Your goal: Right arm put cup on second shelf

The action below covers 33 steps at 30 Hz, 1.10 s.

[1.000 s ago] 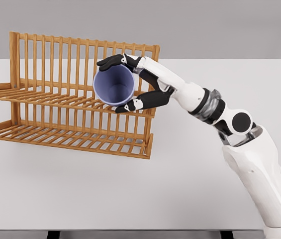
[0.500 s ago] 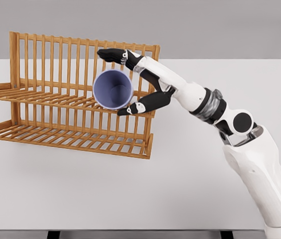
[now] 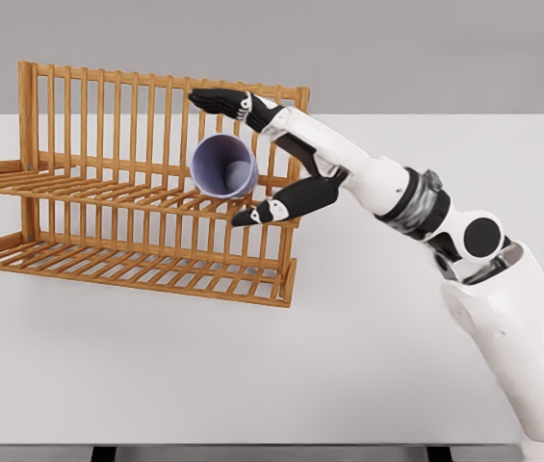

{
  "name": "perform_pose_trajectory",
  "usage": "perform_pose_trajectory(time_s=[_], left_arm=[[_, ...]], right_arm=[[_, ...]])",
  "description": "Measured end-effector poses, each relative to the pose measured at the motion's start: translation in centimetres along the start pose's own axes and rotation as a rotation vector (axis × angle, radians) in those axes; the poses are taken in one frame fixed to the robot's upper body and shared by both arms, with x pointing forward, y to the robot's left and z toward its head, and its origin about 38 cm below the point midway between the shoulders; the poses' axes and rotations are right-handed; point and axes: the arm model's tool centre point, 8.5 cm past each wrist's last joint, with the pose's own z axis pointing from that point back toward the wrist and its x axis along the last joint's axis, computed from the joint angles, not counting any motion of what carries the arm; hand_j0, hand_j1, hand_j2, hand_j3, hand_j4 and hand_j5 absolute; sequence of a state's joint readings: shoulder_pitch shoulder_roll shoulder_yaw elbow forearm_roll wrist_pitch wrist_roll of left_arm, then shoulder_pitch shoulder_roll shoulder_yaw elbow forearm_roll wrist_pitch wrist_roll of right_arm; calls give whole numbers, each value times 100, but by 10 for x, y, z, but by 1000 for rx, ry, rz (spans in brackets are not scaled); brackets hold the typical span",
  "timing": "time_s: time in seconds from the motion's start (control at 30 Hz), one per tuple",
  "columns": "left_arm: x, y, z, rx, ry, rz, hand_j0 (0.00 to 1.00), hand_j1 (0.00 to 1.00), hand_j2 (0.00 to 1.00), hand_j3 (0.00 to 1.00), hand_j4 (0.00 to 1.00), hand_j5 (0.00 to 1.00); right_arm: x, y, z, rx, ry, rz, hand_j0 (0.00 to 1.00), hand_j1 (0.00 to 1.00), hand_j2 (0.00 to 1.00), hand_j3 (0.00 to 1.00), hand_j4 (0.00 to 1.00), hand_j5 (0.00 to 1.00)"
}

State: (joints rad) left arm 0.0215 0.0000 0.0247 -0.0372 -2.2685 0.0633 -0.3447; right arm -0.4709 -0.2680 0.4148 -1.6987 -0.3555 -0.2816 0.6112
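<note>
i see the right hand [image 3: 252,154] has spread its fingers [image 3: 216,97] wide off the cup [image 3: 224,166], now lying released on the rack's [image 3: 60,183] upper shelf, right end.

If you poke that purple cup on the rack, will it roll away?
Probably yes. The cup lies on its side on the rack's upper shelf, mouth toward the camera, and round walls tend to roll. The slats may catch it. It looks hollow and thin, so likely light. The right hand is open around it, not gripping.
</note>
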Motion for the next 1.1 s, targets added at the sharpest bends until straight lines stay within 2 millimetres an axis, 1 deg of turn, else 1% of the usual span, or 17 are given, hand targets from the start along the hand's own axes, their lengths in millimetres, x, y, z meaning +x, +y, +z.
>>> perform_pose_trajectory(time_s=[0.1, 0.27, 0.4, 0.43, 0.53, 0.63, 0.7, 0.8, 1.0, 1.1], left_arm=[[0, 0, 0, 0, 0, 0, 100, 100, 100, 100, 100, 100], [0, 0, 0, 0, 0, 0, 100, 100, 100, 100, 100, 100], [0, 0, 0, 0, 0, 0, 100, 100, 100, 100, 100, 100], [0, 0, 0, 0, 0, 0, 100, 100, 100, 100, 100, 100], [0, 0, 0, 0, 0, 0, 100, 100, 100, 100, 100, 100], [0, 0, 0, 0, 0, 0, 100, 100, 100, 100, 100, 100], [0, 0, 0, 0, 0, 0, 100, 100, 100, 100, 100, 100], [0, 0, 0, 0, 0, 0, 100, 100, 100, 100, 100, 100], [0, 0, 0, 0, 0, 0, 100, 100, 100, 100, 100, 100], [0, 0, 0, 0, 0, 0, 100, 100, 100, 100, 100, 100]], right_arm=[[6, -6, 8, 2, 2, 5, 100, 100, 100, 100, 100, 100], [17, -25, 35, -12, 22, 4, 100, 100, 100, 100, 100, 100], [15, -34, 76, -38, 104, -11, 100, 100, 100, 100, 100, 100], [12, -33, 91, -55, 133, -22, 100, 100, 100, 100, 100, 100], [15, -42, 127, -83, 213, -11, 100, 100, 100, 100, 100, 100], [20, -50, 150, -103, 268, 8, 100, 100, 100, 100, 100, 100], [24, -56, 156, -108, 284, 23, 100, 100, 100, 100, 100, 100], [27, -60, 160, -111, 294, 36, 100, 100, 100, 100, 100, 100], [26, -59, 172, -113, 331, 33, 100, 100, 100, 100, 100, 100], [27, -60, 175, -116, 337, 35, 100, 100, 100, 100, 100, 100]])
